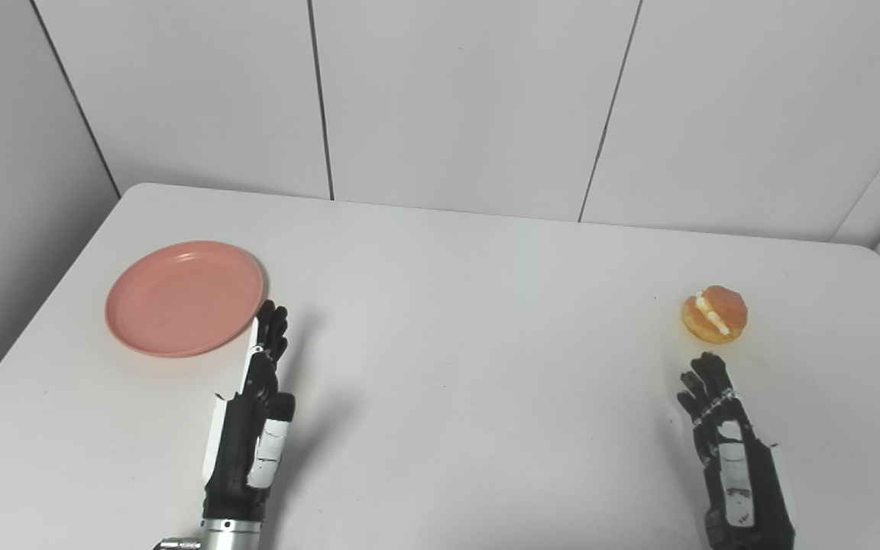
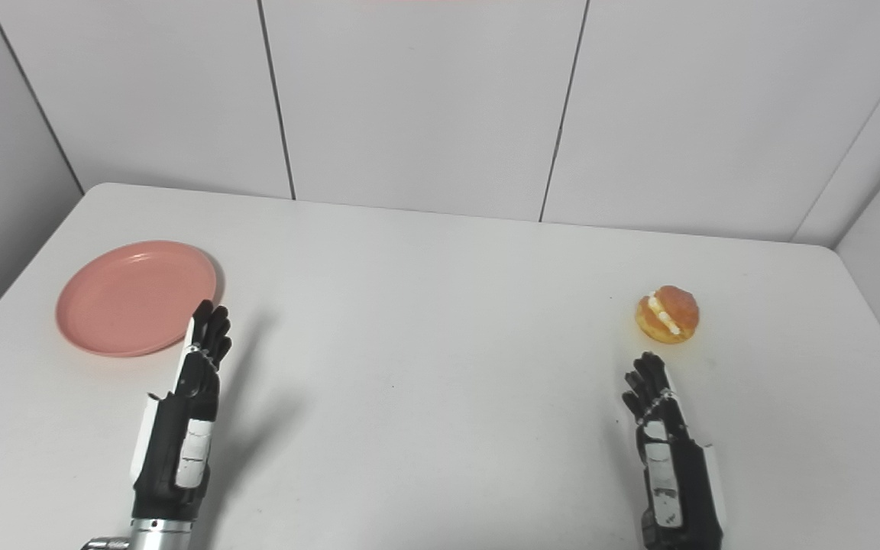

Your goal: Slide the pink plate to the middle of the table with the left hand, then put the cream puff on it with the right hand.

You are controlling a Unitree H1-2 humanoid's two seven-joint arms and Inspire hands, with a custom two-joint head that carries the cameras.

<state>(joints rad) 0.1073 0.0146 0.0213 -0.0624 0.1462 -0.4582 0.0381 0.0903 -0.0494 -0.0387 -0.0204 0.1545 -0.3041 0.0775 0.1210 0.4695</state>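
Note:
A round pink plate [image 1: 184, 297] lies flat on the left side of the white table [image 1: 470, 367]. My left hand [image 1: 257, 405] is open with fingers stretched forward; its fingertips [image 1: 272, 317] are right beside the plate's near right rim, and whether they touch it I cannot tell. The cream puff [image 1: 715, 314], golden with a white cream band, sits on the right side. Just in front of it rests my right hand [image 1: 723, 443], open and holding nothing, with a small gap to the puff.
Grey wall panels [image 1: 455, 99] rise right behind the table's far edge. The table's left edge runs close to the plate, and its right edge lies a little beyond the puff.

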